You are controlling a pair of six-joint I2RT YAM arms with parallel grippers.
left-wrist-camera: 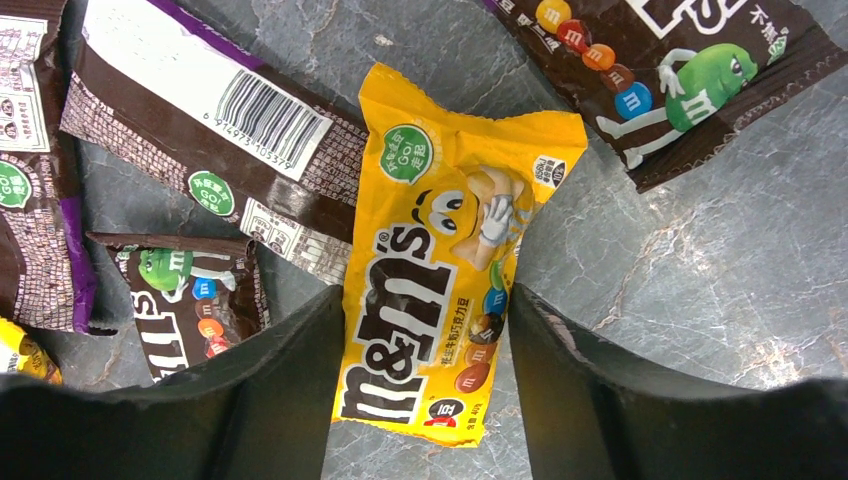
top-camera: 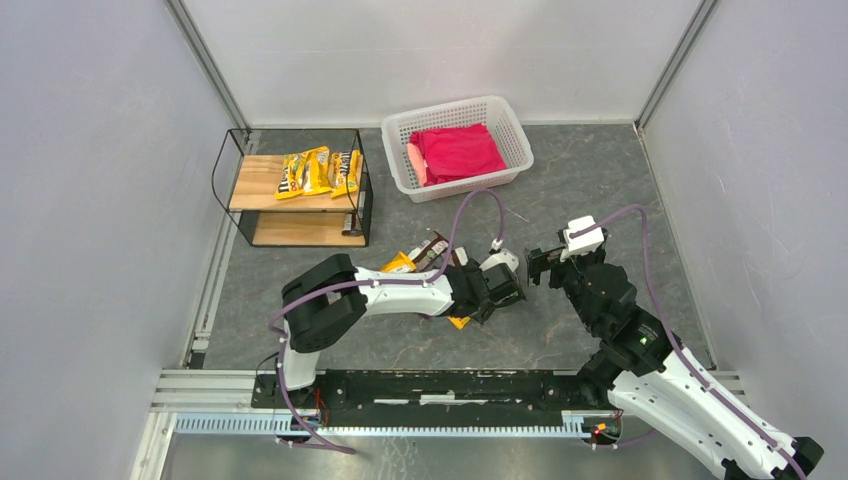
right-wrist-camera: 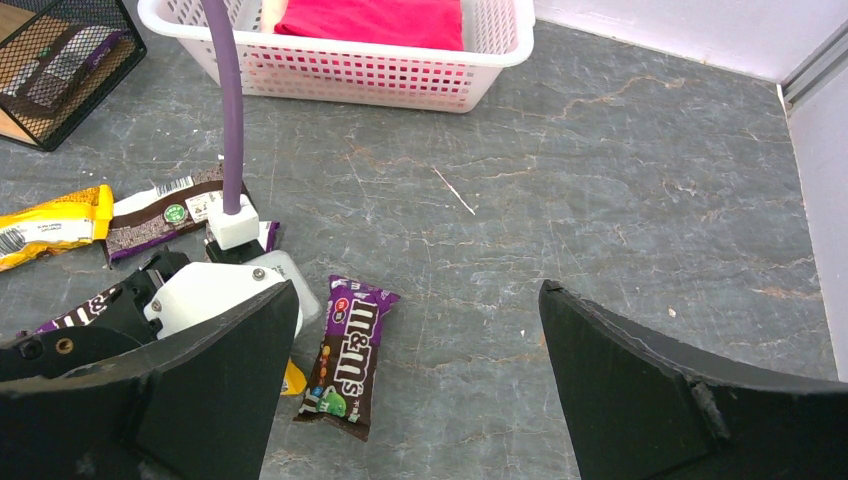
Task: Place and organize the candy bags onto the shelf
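Observation:
In the left wrist view my left gripper (left-wrist-camera: pixel 425 300) stands over a yellow candy bag (left-wrist-camera: pixel 440 240) lying flat on the grey floor. Both fingers press against the bag's long edges. Dark brown bags (left-wrist-camera: pixel 200 130) (left-wrist-camera: pixel 690 70) lie around it. From above, the left gripper (top-camera: pixel 470 310) is down among the loose bags (top-camera: pixel 432 248). My right gripper (top-camera: pixel 537 265) hovers just to the right, open and empty (right-wrist-camera: pixel 418 290), with a purple-brown bag (right-wrist-camera: pixel 350 355) on the floor near its left finger. The shelf (top-camera: pixel 262 180) at the back left has yellow bags (top-camera: pixel 318 172) on its top board.
A white perforated basket (top-camera: pixel 500 120) holding a red cloth (top-camera: pixel 455 152) stands at the back, right of the shelf. A purple cable (right-wrist-camera: pixel 228 100) from the left arm rises in front of the basket (right-wrist-camera: pixel 380 75). Grey walls close in both sides.

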